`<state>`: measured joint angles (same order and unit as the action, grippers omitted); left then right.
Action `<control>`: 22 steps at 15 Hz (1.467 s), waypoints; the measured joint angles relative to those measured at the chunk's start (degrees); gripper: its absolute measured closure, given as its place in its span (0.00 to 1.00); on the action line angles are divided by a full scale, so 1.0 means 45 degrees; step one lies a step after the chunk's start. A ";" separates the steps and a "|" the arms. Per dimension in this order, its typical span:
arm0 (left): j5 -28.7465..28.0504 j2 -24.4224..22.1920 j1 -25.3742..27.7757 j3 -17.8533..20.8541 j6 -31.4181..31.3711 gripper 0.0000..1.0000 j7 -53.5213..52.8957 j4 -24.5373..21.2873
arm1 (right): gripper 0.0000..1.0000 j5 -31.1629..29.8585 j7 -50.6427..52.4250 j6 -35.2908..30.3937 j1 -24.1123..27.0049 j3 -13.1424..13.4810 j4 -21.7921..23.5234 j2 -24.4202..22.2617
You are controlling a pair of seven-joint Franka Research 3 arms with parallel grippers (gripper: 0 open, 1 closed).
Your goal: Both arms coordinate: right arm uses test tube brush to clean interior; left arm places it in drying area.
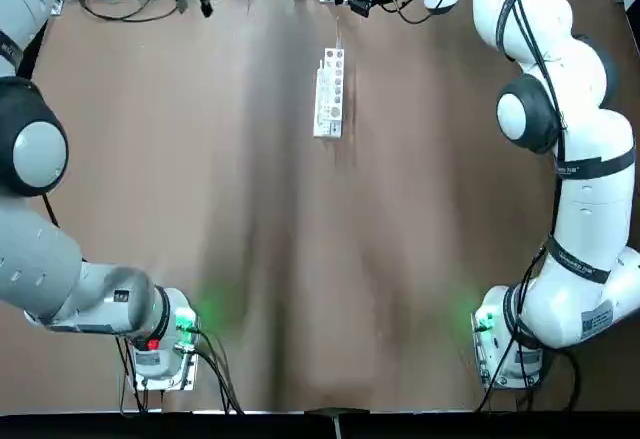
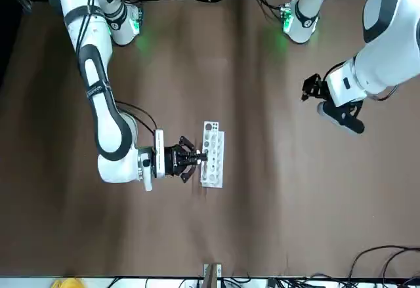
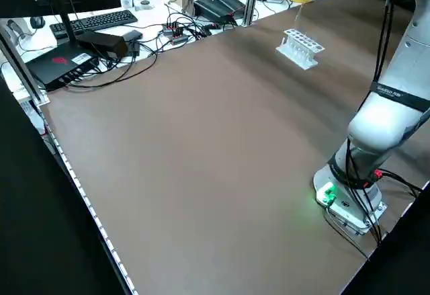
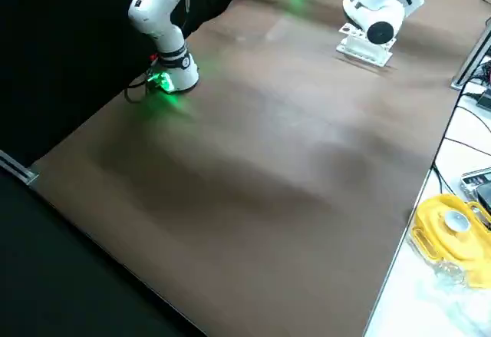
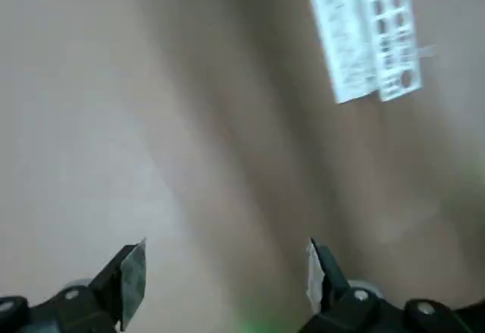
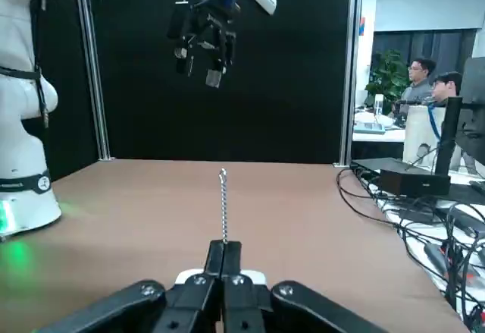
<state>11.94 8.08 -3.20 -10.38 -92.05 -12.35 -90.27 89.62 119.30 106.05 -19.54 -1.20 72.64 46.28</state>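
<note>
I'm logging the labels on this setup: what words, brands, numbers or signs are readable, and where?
None reads clearly.
Black band, right arm: pale lettering, too small.
Grey label, same arm: too small.
Dark label, left arm: too small.
White sticker, black box: unreadable.
White rack, beside the right end effector: no text discernible.

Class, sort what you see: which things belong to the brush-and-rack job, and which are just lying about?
Belongs to the job:
- brush
- rack
- right gripper, shut on the brush, over the table's far side
- left gripper, open, over the table's far left

Just lying about:
- keyboard
- yellow container
- black box
</note>
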 joint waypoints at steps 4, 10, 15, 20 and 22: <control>0.2253 0.0499 -0.0002 -0.0027 -0.0598 0.00 -0.1067 0.0056 | 0.98 0.0001 -0.0072 -0.0194 0.0092 0.0000 -0.0001 -0.0142; 0.7794 0.2608 0.0044 -0.0052 -0.1975 0.00 -0.5870 0.0057 | 0.98 0.0017 -0.0602 -0.0206 0.0160 0.0000 -0.0039 -0.0265; 1.1679 0.5078 -0.0036 -0.0138 -0.2556 0.00 -1.2115 0.0602 | 0.98 0.0031 -0.1532 -0.0206 0.0354 0.0001 -0.0336 -0.0323; 1.4837 0.7107 -0.0606 -0.0158 -0.4900 0.00 -1.8839 0.1152 | 0.98 0.0018 -0.2639 -0.0185 0.0420 0.0114 -0.0484 -0.0406; 1.5211 0.7641 -0.0818 -0.0165 -0.5235 0.00 -2.0927 0.1327 | 0.98 -0.0347 -0.4436 -0.0182 0.0458 0.0522 -0.0518 -0.0463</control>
<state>80.39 42.46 -6.88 -11.13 -115.61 -106.52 -84.31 88.06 99.33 105.23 -17.49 1.14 70.31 44.20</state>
